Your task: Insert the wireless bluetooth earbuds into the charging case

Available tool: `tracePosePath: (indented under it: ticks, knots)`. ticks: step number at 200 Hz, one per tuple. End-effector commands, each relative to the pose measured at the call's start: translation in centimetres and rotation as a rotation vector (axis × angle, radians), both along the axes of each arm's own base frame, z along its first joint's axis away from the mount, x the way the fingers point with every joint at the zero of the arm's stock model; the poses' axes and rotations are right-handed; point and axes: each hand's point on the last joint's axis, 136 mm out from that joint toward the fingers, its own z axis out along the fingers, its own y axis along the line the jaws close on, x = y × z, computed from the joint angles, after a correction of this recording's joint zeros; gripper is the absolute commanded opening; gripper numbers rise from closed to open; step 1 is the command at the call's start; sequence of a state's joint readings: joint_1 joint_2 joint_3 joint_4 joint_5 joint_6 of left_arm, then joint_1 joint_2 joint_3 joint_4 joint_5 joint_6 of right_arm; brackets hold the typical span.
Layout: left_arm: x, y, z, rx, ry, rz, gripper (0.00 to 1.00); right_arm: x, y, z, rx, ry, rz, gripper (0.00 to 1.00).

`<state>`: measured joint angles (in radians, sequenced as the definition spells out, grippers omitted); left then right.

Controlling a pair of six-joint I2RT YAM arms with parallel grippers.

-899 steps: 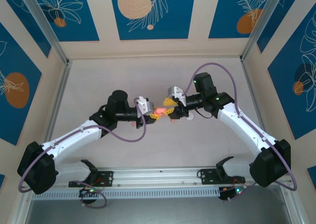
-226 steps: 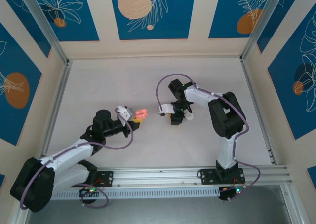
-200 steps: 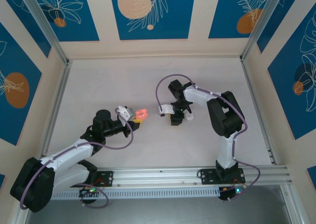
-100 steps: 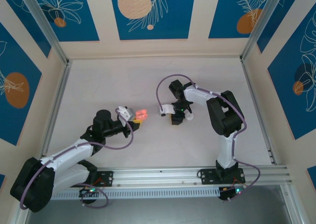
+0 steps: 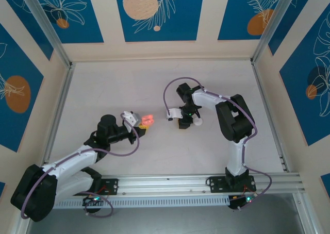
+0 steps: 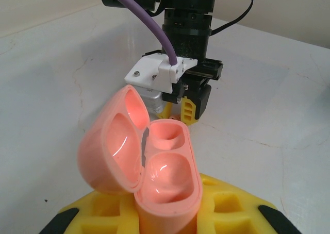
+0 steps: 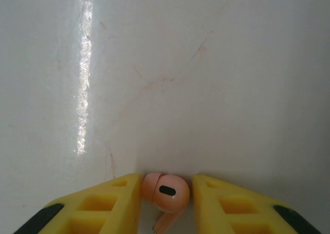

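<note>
Clamping open charging case (image 6: 154,167) lengthwise: left tool (image 6: 167,218); right tool (image 7: 166,194) pinches earbud (image 7: 164,190), stem toward wrist.

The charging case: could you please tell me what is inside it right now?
The charging case is open: both wells and the lid's hollow look empty. Its lower body is hidden between the left tool's fingers.

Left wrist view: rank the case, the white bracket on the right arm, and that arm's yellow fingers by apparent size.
1. case: largest, though it is nearest the camera, which inflates it
2. white bracket
3. yellow fingers: smallest, partly hidden behind the bracket
</note>
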<state>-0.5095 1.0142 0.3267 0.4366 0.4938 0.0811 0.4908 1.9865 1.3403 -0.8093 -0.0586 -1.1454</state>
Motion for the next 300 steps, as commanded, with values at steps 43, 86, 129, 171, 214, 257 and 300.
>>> tracePosePath:
  ticks: [43,86,129,171,214,257,300]
  knots:
    - [0.3,0.4,0.2,0.013,-0.021,0.014,0.00,0.1,0.6,0.3,0.010,0.004,-0.019,0.27]
    - [1.0,0.2,-0.4,0.019,-0.024,0.030,0.00,0.8,2.2,3.6,0.159,-0.052,-0.129,0.27]
    - [1.8,-1.0,-0.7,0.008,-0.071,0.015,0.00,0.7,3.1,6.7,0.362,-0.070,-0.296,0.26]
    - [2.5,-2.8,-1.4,-0.011,-0.108,-0.016,0.00,0.3,3.2,8.5,0.507,-0.074,-0.426,0.26]
    - [2.7,-4.4,-1.8,-0.070,-0.149,-0.040,0.00,0.3,3.2,11.0,0.667,-0.122,-0.521,0.26]
    - [2.8,-5.8,-1.8,-0.127,-0.179,-0.064,0.00,0.6,2.7,14.0,0.825,-0.153,-0.599,0.26]
    - [3.3,-6.6,-1.1,-0.177,-0.192,-0.050,0.00,0.7,2.7,16.7,0.985,-0.194,-0.674,0.26]
